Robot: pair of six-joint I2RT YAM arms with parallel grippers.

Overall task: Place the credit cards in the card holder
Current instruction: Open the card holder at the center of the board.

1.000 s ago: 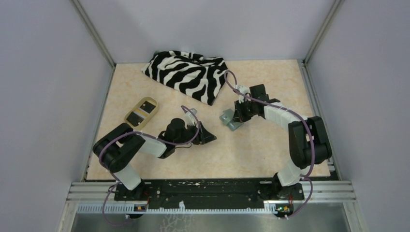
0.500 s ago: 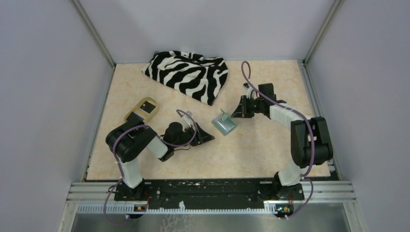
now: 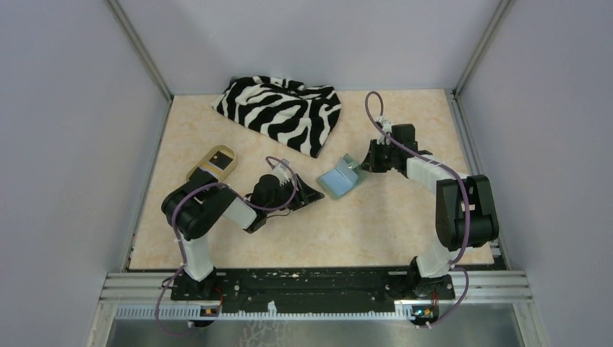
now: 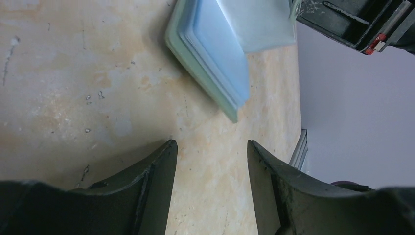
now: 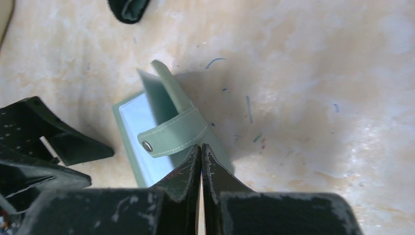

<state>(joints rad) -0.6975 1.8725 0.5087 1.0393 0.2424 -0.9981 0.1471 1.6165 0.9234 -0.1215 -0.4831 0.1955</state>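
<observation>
The sage-green card holder (image 3: 337, 182) is laid open at mid-table, its smooth pale blue lining exposed; the stitched cover is pinched, tilted up, by the right gripper (image 5: 201, 149). The left gripper (image 4: 211, 144) is spread wide just beside it, nothing held

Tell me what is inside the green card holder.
Only pale blue lining shows inside the card holder; no card is visible there. In the right wrist view its raised flap and strap hide part of the interior, so anything beneath them cannot be checked.
</observation>
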